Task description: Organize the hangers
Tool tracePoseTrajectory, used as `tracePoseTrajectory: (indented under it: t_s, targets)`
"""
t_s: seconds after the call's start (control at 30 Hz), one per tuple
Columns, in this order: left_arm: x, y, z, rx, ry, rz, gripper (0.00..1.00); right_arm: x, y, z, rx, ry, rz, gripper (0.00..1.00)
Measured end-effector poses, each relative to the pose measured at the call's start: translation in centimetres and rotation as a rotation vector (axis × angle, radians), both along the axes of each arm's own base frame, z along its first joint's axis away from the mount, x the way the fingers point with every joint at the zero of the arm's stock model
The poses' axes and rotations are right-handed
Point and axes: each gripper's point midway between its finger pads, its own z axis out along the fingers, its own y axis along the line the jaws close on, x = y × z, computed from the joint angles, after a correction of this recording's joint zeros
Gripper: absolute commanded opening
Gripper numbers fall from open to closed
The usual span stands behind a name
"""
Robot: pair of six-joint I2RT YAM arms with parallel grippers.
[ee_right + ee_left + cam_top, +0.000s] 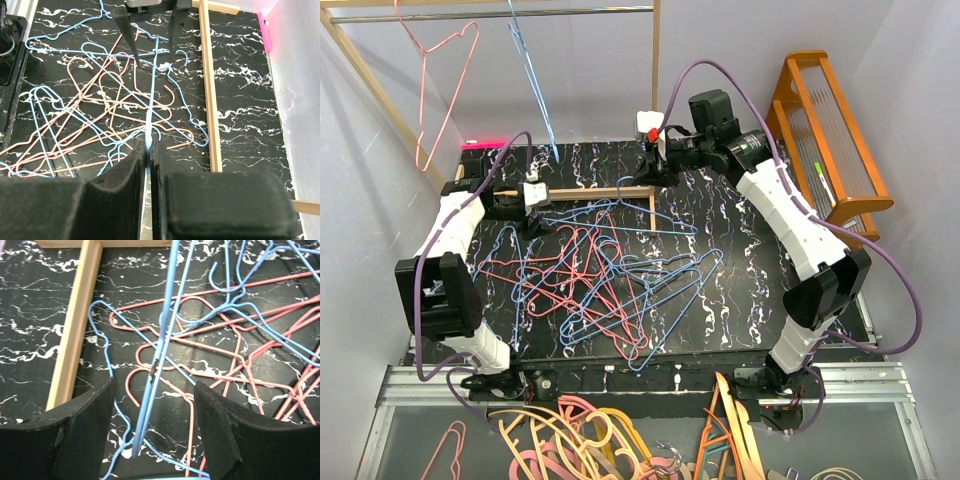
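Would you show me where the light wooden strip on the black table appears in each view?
Top external: light wooden strip, upper centre, running across.
Left wrist: strip up the left side.
Right wrist: strip running up, right of centre.
Shared landmark: tangled pink and blue wire hangers.

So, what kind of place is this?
Probably a robot test booth: two arms at a black marbled table, white walls around it, a wooden clothes rack holding two hangers.

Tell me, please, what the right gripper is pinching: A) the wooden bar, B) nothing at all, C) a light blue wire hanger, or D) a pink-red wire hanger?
C: in the right wrist view, the right gripper is shut on a thin wire of the light blue hanger.
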Motion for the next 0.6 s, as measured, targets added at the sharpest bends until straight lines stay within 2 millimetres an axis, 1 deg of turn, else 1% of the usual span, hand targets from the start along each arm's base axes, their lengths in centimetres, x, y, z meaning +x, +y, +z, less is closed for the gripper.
tracePoseTrajectory:
  t_s: [0.07, 0.13, 0.17, 0.23, 0.27, 0.37, 0.53, 0.57, 0.6]
  targets:
    - [-0.6, 0.0, -0.5, 0.009, 0.023, -0.013, 0.55, -0.2, -0.1, 0.4, 0.004, -0.012, 0.001, 0.08]
    - [-1.1, 0.1, -1.1, 0.016, 0.048, -0.024, 0.44, -0.3, -0.1, 0.6, 0.006, -0.02, 0.003, 0.08]
    - [-1.3, 0.1, -1.3, 0.019, 0.058, -0.028, 0.34, -0.3, -0.1, 0.6, 0.005, -0.02, 0.004, 0.08]
    - [-1.6, 0.2, -1.6, 0.027, 0.07, -0.034, 0.08, -0.2, -0.2, 0.5, 0.004, -0.021, 0.004, 0.08]
    - [-1.7, 0.2, -1.7, 0.028, 0.075, -0.035, 0.0, -0.3, -0.2, 0.4, 0.003, -0.02, 0.005, 0.08]
    - [-2.1, 0.2, -1.6, 0.039, 0.082, -0.049, 0.0, -0.2, -0.2, 0.2, -0.001, -0.023, 0.007, 0.08]
    - [-2.3, 0.7, -0.4, 0.073, 0.087, -0.058, 0.0, -0.1, -0.4, -0.1, -0.005, -0.03, 0.006, 0.08]
    - [-2.4, 0.9, -0.3, 0.079, 0.09, -0.057, 0.0, 0.0, -0.4, -0.2, -0.005, -0.031, 0.005, 0.16]
    - [-2.8, 1.0, -0.1, 0.088, 0.095, -0.059, 0.0, 0.0, -0.4, -0.2, -0.004, -0.03, 0.004, 0.35]
